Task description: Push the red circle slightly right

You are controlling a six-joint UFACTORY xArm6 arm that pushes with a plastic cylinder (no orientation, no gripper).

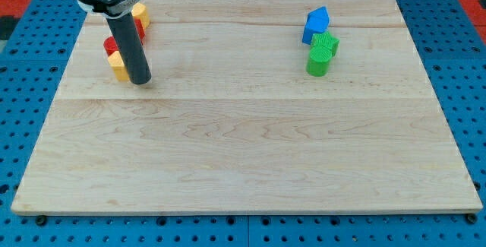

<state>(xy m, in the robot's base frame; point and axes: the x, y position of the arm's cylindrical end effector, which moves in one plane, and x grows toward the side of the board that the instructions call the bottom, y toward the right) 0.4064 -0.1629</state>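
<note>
My tip [140,81] rests on the wooden board [243,140] at the view's upper left. A cluster of blocks sits right behind the rod. A red block [111,46] shows at the rod's left, with a yellow block [118,65] just below it, touching or nearly touching the rod's left side. Another red block [140,30] peeks out at the rod's right, under a yellow block [140,13]. The rod hides part of each, but the red block at the left is the circle.
A blue block [316,25] sits at the upper right. Two green blocks lie just below it, one [326,44] higher and one [319,61] lower. A blue pegboard [471,87] surrounds the board.
</note>
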